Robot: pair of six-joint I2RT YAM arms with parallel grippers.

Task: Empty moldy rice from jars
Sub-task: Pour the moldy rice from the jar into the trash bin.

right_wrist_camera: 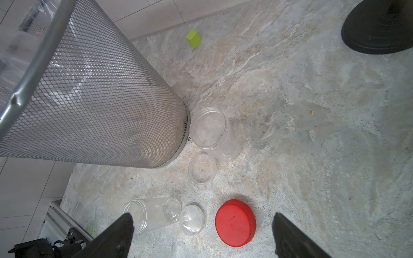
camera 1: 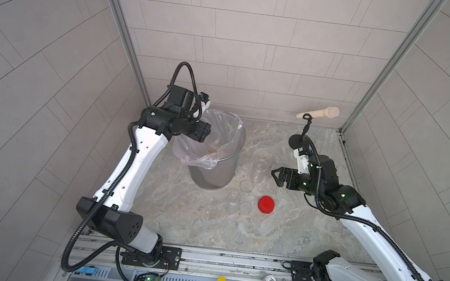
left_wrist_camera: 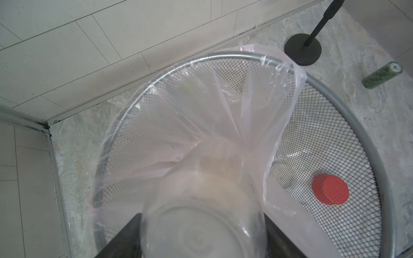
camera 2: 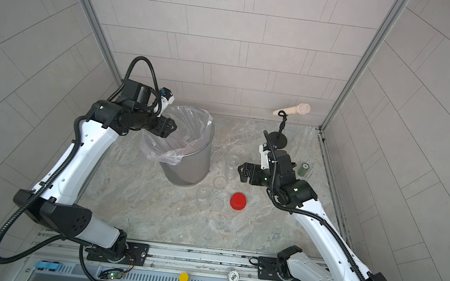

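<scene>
Rice [left_wrist_camera: 220,178] shows as a pale beige smear inside the held jar [left_wrist_camera: 201,212], which the left hand [camera 1: 203,132] grips partway closed around its base, tipped mouth-first into the bin [camera 1: 213,175]. To do this well, I judge the mouth belongs inside the liner [camera 1: 204,159], tilted steeper so stuck grains drop. Right hand [camera 1: 277,177] hangs wide open and empty above the table [camera 1: 308,239], near the upright jar [camera 1: 259,170] and the lying jar [camera 1: 233,202].

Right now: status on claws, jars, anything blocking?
Left claw holding jar tipped over bin. Right claw open, empty. Two jars uncapped on table. Nothing blocking.
</scene>
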